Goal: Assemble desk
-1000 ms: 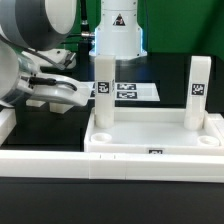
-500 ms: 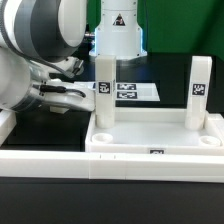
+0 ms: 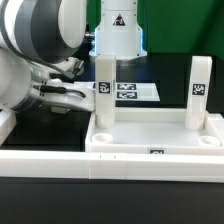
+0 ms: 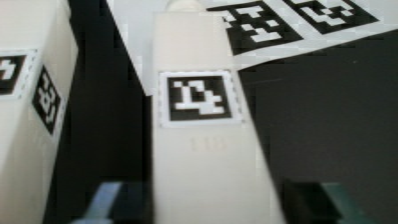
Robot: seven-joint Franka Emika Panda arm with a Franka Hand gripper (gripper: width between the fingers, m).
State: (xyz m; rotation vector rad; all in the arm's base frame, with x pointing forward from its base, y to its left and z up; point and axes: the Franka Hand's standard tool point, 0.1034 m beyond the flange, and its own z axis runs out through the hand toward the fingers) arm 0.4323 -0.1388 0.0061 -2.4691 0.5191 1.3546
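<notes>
The white tabletop lies with its rim up. Two white tagged legs stand upright in its far corners, one on the exterior view's left and one on the right. My gripper reaches in from the exterior view's left at a third leg lying on the table. In the wrist view that third leg lies between my fingers, and my gripper is closing with a dark gap on each side. Another leg shows at the left of the wrist view.
The marker board lies flat behind the legs and also shows in the wrist view. A long low white border wall runs along the front. A white stand rises at the back. Another tagged white part sits beside the leg.
One second ago the arm's wrist sat higher and further left; it has swung down and right, bringing the fingers closer to the third leg. The gripper has started closing.
</notes>
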